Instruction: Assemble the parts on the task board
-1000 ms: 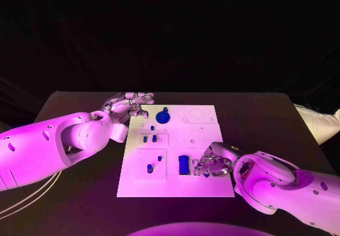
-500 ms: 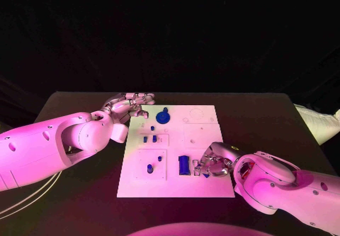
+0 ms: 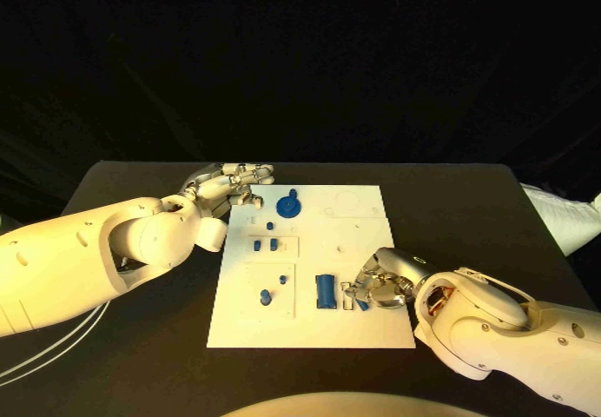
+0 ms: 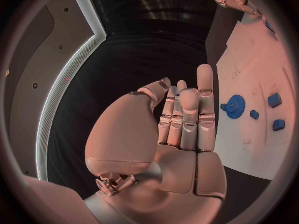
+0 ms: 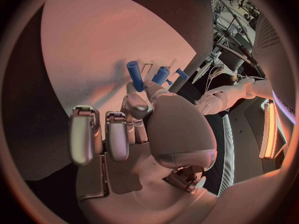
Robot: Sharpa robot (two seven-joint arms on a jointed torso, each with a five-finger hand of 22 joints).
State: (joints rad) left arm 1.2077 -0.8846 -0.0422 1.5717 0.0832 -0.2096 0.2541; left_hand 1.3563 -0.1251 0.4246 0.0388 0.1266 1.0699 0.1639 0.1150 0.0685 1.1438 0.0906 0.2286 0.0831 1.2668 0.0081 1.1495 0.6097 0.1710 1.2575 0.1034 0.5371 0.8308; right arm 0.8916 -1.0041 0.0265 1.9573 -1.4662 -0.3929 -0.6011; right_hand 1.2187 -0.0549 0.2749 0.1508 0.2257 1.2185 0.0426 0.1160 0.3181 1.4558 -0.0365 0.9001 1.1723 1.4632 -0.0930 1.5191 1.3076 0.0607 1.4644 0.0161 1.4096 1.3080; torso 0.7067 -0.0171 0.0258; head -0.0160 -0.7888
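Observation:
The white task board (image 3: 357, 334) lies in the middle of the black table. On it are a blue gear (image 3: 288, 206), small blue pieces (image 3: 263, 246), two short pegs (image 3: 266, 297) and a blue block (image 3: 326, 289). My right hand (image 3: 383, 283) rests over the board's near right part, just right of the block. In the right wrist view its fingers (image 5: 138, 103) pinch a blue peg (image 5: 134, 75) that points at the board (image 5: 93, 45). My left hand (image 3: 233, 182) hovers at the board's far left corner, holding nothing, with the gear (image 4: 235, 106) beside its upright fingers (image 4: 187, 114).
Bare black table (image 3: 488, 208) surrounds the board on all sides. My two white forearms lie along the board's left and right sides. A pale object (image 3: 564, 217) sits at the table's right edge.

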